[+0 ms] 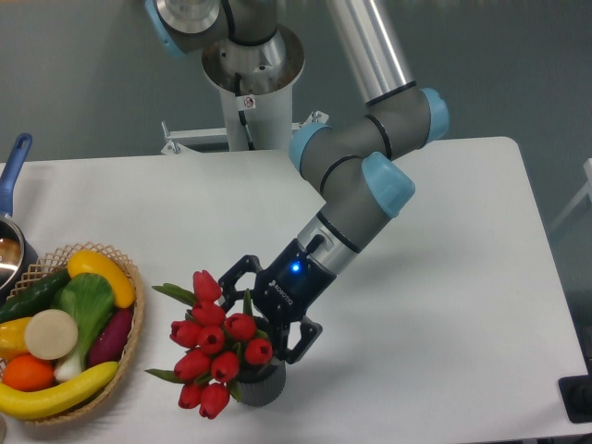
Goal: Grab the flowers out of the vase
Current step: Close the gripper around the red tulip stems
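While the flowers [215,344] sit in the vase [262,384] at the table's [444,277] front edge, we have our gripper [256,310] spread open just behind the bunch; we should straddle the stems squarely, close gently, then lift straight up.

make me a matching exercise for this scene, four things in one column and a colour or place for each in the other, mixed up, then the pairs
Things:
1. flowers
2. vase
3. wicker basket
4. gripper

Descriptions:
A. dark grey, ribbed, near the front edge of the table
B. open, fingers either side of the flower stems above the vase mouth
C. at the left, full of plastic fruit and vegetables
D. glossy red buds leaning left

Pairs: 1-D, 2-A, 3-C, 4-B
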### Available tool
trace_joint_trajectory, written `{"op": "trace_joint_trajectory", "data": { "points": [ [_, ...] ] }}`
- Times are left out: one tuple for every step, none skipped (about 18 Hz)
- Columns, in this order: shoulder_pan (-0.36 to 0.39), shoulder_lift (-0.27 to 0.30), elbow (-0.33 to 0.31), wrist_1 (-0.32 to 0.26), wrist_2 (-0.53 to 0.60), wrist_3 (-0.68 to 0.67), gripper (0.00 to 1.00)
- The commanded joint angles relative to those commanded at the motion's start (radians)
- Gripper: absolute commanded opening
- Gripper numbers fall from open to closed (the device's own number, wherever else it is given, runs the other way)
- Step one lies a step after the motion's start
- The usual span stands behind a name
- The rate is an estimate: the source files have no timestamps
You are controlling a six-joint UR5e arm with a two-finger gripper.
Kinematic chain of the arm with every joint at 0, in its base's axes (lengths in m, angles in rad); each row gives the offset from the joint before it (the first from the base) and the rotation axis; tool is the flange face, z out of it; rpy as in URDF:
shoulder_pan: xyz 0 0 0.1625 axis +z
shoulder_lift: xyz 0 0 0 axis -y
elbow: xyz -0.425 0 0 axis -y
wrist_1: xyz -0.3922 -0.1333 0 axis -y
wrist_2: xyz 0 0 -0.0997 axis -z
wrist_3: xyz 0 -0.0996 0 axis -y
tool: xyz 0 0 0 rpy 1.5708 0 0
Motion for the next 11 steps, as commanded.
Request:
{"op": "trace_joint_trajectory", "data": {
  "points": [
    [0.0,0.0,0.0,0.0,0.002,0.002,0.44],
    [0.0,0.0,0.0,0.0,0.002,0.002,0.31],
    [0.002,0.002,0.002,0.002,0.002,0.005,0.18],
    [0.005,0.003,0.002,0.002,0.003,0.008,0.07],
    [0.008,0.006,0.002,0.002,0.003,0.009,0.0],
    [0.011,0.006,0.005,0.002,0.003,0.009,0.0],
    [0.02,0.008,0.008,0.002,0.003,0.009,0.0],
    [0.023,0.009,0.011,0.002,0.003,0.009,0.0],
    [0.023,0.008,0.018,0.002,0.003,0.009,0.0],
    [0.025,0.009,0.021,0.002,0.002,0.008,0.0],
    [0.026,0.009,0.023,0.002,0.002,0.008,0.0]
  ]
}}
